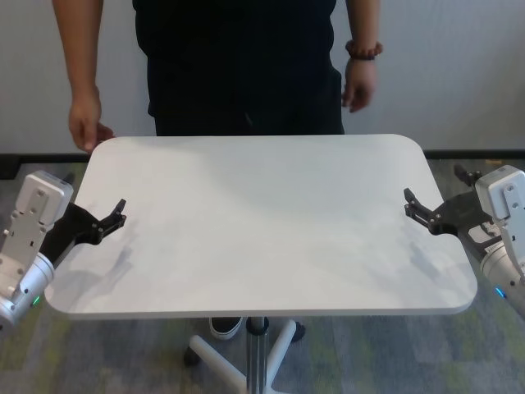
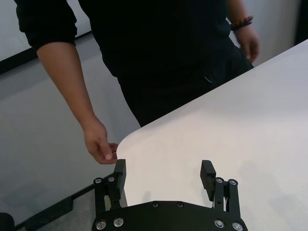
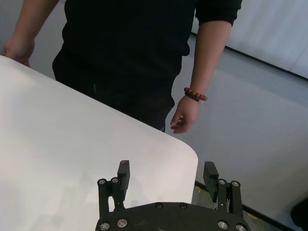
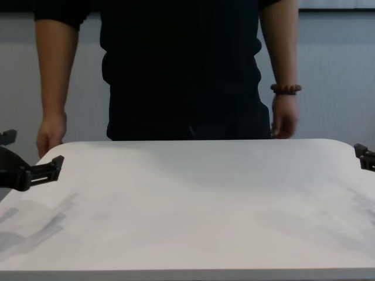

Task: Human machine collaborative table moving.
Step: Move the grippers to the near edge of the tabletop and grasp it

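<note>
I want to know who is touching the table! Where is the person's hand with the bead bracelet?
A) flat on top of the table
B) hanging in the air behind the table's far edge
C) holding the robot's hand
B: the person's hand with the bead bracelet hangs behind the far edge of the table, not resting on it or gripping anything.

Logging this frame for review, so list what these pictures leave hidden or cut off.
- Person: head cut off by the top edge in every view.
- Table pole and base: mostly hidden under the top in the head view, unseen elsewhere.
- Left pincer, right pincer: whether they touch the table's side edges cannot be told.
- Right pincer: nearly cropped from the chest view.
</note>
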`<state>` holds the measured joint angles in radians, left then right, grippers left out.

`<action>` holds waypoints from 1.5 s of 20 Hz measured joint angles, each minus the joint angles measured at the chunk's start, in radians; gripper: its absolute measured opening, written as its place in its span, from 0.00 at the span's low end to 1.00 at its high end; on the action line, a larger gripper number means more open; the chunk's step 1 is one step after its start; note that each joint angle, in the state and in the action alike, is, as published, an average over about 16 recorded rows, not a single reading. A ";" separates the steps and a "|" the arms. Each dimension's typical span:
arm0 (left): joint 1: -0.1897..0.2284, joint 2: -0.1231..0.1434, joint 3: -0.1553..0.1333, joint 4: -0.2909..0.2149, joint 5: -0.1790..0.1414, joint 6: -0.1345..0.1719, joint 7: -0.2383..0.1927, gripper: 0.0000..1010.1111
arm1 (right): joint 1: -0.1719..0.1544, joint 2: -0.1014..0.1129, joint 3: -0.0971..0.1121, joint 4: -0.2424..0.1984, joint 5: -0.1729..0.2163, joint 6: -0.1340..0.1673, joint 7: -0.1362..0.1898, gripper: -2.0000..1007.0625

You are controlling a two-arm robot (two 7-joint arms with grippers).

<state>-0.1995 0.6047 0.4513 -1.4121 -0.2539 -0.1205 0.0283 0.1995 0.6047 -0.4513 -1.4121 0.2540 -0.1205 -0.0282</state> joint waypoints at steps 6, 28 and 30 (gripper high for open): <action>0.000 0.000 0.000 0.000 0.000 0.000 0.000 0.99 | 0.000 0.000 0.000 0.000 0.000 0.000 0.000 1.00; 0.000 0.000 0.000 0.000 0.000 0.000 0.000 0.99 | 0.000 0.000 0.000 0.000 0.000 0.000 0.000 1.00; 0.000 0.000 0.000 0.000 0.000 0.000 0.000 0.99 | 0.000 0.000 0.000 0.000 0.000 0.000 0.000 1.00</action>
<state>-0.1995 0.6047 0.4513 -1.4121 -0.2539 -0.1205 0.0283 0.1995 0.6047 -0.4513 -1.4121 0.2540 -0.1205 -0.0283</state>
